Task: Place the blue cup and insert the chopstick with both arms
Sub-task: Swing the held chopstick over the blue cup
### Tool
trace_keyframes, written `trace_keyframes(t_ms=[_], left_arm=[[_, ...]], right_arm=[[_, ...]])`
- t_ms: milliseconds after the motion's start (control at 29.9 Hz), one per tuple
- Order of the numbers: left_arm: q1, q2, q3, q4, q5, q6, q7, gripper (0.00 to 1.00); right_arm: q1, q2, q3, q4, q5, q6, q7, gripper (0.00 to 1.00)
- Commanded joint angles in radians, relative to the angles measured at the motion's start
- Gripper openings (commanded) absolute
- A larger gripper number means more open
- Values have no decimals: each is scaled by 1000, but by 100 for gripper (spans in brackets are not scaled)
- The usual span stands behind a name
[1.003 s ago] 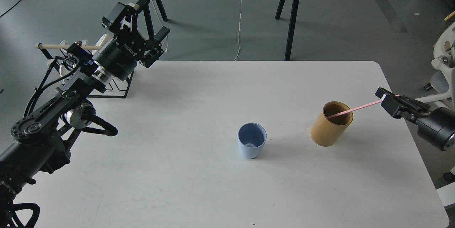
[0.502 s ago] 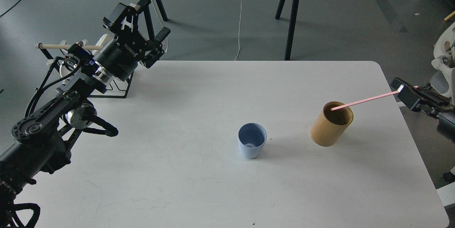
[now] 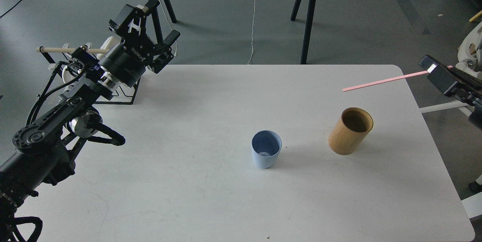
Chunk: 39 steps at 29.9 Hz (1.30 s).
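Observation:
A light blue cup [image 3: 266, 153] stands upright near the middle of the white table [image 3: 211, 204]. To its right stands a bamboo holder [image 3: 350, 130], leaning slightly, with nothing showing inside. My right gripper [image 3: 433, 71] is at the right edge, shut on a pink chopstick [image 3: 384, 81] that points left and hangs in the air above and behind the holder. My left gripper [image 3: 160, 23] is open and empty, raised over the table's far left corner, far from the cup.
A black wire stand [image 3: 124, 95] sits on the far left corner of the table under my left arm. A wooden rod [image 3: 64, 49] sticks out beyond it. Another table's black legs [image 3: 307, 16] stand behind. A white chair [image 3: 470, 49] is at the right.
My right gripper has drawn the pink chopstick up and to the right, out of the bamboo holder, and now holds it clear above it. The left arm has barely moved.

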Motion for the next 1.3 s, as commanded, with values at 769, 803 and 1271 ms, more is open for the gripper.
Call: trace_keyframes(t_ms=[769,803,1271], left_arm=[[47,-12,0,14,2,0,0,98],[47,-12,1,14,2,0,0,98],[47,-24,2,27,2,0,0,98]], right_arm=[[331,342,-301,-93,28,0,0,1],[337,322,-302,-79,26,0,0,1],[350,199,-377,-24,-106,0,0,1]])
